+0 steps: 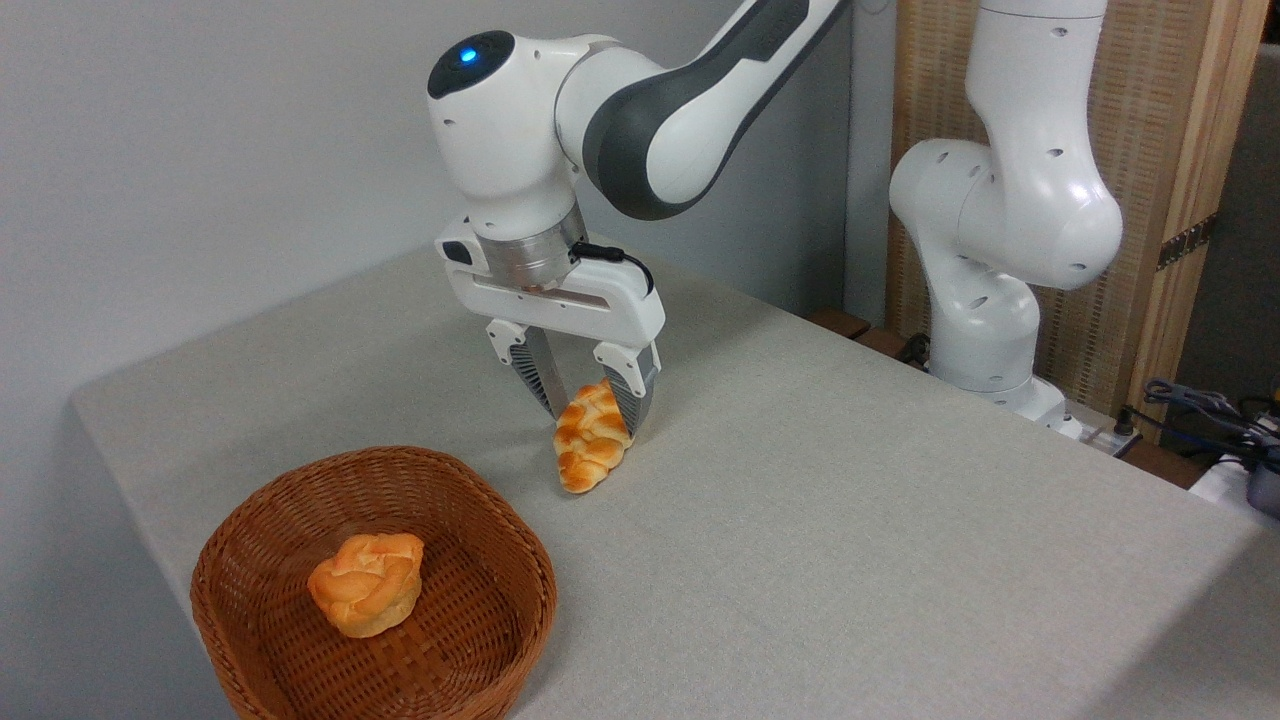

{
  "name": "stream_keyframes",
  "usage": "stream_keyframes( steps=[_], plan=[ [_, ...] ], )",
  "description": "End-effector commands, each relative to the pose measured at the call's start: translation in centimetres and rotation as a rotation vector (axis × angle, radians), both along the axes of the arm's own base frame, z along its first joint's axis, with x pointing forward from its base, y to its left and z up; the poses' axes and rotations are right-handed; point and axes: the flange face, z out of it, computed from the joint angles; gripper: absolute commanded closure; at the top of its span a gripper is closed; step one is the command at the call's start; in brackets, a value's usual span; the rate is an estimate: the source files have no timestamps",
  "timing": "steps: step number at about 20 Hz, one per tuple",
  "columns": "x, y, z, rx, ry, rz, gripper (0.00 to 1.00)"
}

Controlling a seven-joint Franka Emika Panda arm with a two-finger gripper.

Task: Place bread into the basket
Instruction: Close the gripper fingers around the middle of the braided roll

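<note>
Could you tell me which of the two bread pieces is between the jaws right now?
The long braided loaf on the table, between the gripper jaws; the round bun sits in the basket.

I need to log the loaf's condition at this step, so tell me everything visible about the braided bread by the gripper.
The braided bread is a long plaited loaf, golden-yellow with browned ridges and a glossy, smooth look, tapering to a rounded tip at its near end. It looks whole and undamaged. It lies on the grey table, just right of and beyond the basket, not touching it. The gripper straddles its far end, fingers on either side; whether they press it cannot be told.
</note>
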Motion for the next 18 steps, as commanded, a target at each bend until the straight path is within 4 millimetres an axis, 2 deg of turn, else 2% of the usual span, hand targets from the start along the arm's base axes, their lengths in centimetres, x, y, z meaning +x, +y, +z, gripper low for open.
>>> stream_keyframes(
  steps=[1, 12, 18],
  plan=[
    [-0.3, -0.1, 0.1, -0.01, -0.033, 0.004, 0.01],
    [0.0, -0.2, 0.4, -0.022, -0.058, 0.024, 0.01],
    [-0.6, -0.7, -0.7, -0.012, -0.035, 0.002, 0.03]
  ],
)
